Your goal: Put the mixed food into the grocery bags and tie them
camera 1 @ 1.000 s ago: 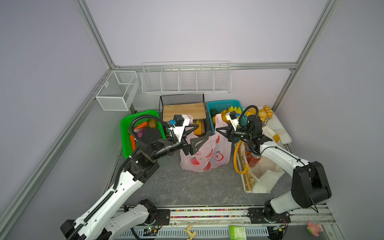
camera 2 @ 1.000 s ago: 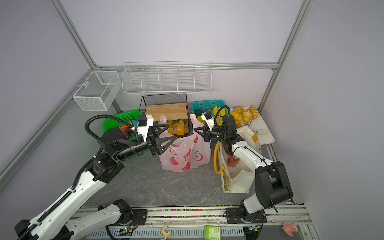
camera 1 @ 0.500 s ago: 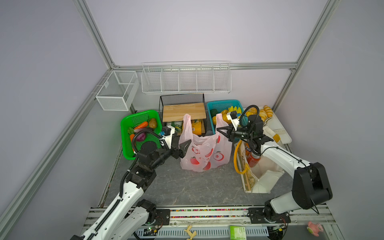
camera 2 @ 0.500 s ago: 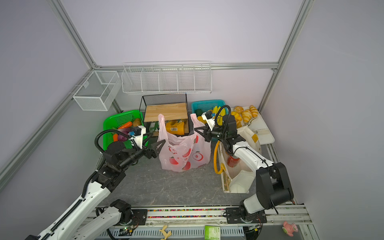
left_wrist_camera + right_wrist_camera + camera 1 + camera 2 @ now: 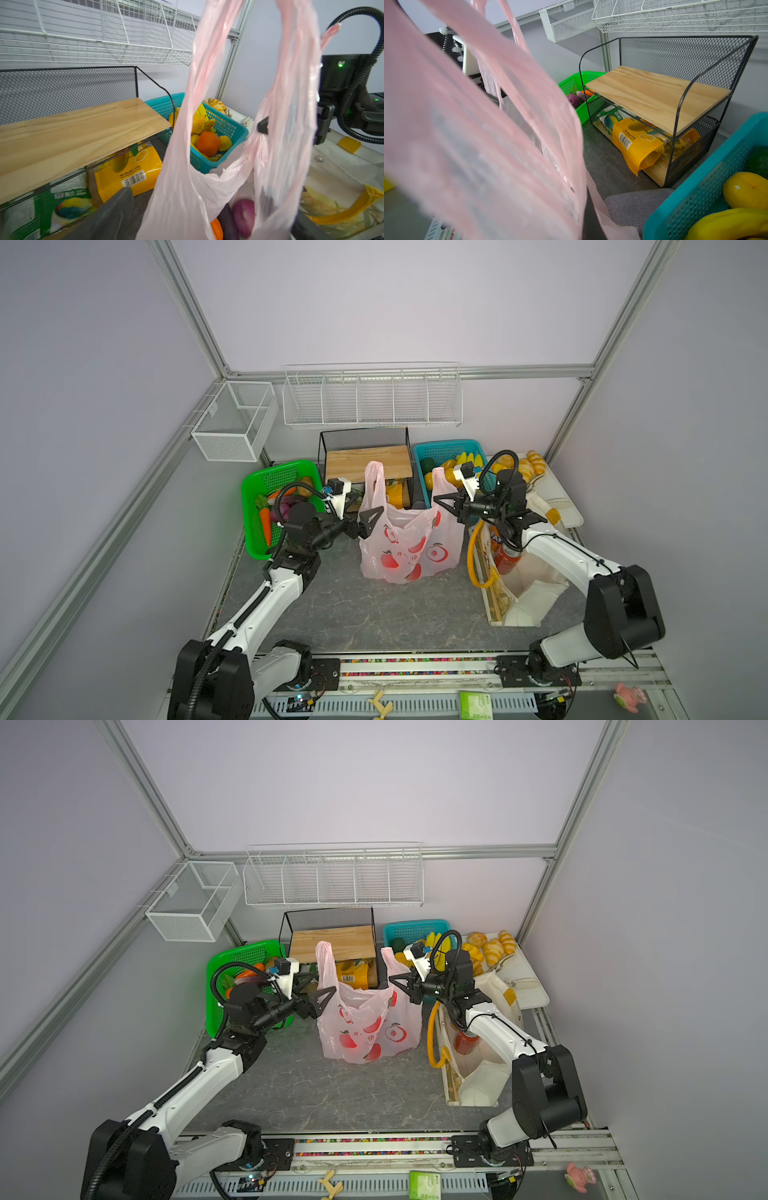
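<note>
Pink bag (image 5: 409, 547): upright, mid surface (image 5: 374, 614), left of cream tote (image 5: 523, 589); purple vegetable (image 5: 243, 216) inside.
Left tool (image 5: 365, 511): spread beside left handle (image 5: 374, 477) (handle stands free).
Right tool (image 5: 439, 502): pressed together, pinching right handle (image 5: 436, 483).

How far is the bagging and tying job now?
Done: purple vegetable in the pink bag, a red can in the canvas tote. In hand: right gripper shut on one handle; left gripper open beside the other handle. Left: neither bag is tied.
</note>
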`<state>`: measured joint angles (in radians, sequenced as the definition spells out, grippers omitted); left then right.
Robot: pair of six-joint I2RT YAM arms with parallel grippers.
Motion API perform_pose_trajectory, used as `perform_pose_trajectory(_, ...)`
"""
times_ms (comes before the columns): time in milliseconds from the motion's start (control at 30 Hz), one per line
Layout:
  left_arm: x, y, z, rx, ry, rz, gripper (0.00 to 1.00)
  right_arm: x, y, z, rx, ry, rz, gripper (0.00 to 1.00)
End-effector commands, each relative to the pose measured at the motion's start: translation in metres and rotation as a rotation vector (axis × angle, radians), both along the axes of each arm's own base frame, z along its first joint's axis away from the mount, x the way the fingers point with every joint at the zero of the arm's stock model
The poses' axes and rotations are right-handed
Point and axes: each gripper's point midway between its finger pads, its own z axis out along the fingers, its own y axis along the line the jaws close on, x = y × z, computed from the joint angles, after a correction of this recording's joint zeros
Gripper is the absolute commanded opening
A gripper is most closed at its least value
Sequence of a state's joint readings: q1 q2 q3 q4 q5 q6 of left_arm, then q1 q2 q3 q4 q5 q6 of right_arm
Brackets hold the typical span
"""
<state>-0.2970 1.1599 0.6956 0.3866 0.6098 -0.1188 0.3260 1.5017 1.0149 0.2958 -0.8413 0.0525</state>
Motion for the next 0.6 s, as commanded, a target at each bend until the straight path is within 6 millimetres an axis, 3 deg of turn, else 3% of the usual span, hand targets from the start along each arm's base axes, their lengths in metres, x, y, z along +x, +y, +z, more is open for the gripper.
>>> perform_pose_trajectory(0, -0.001, -0.010, 0.029, 0.001, -0.124, -0.077, 0.96, -0.003, -0.002, 0.001, 0.001, -0.007, 0.006, 0.06)
perform_pose_trajectory(333, 0.020, -0.019, 0.026, 0.090, -0.183, -0.112, 0.94, -0.003, -0.001, 0.000, -0.002, -0.002, 0.010, 0.06)
perform_pose_trajectory(500, 0.017, -0.036, 0.031, 0.066, -0.174, -0.243, 0.95, -0.002, -0.002, -0.001, -0.006, 0.001, 0.006, 0.06)
perform_pose_trajectory(567, 0.015, -0.037, 0.030, 0.048, -0.164, -0.264, 0.89, -0.002, -0.002, -0.003, -0.009, 0.003, 0.004, 0.06)
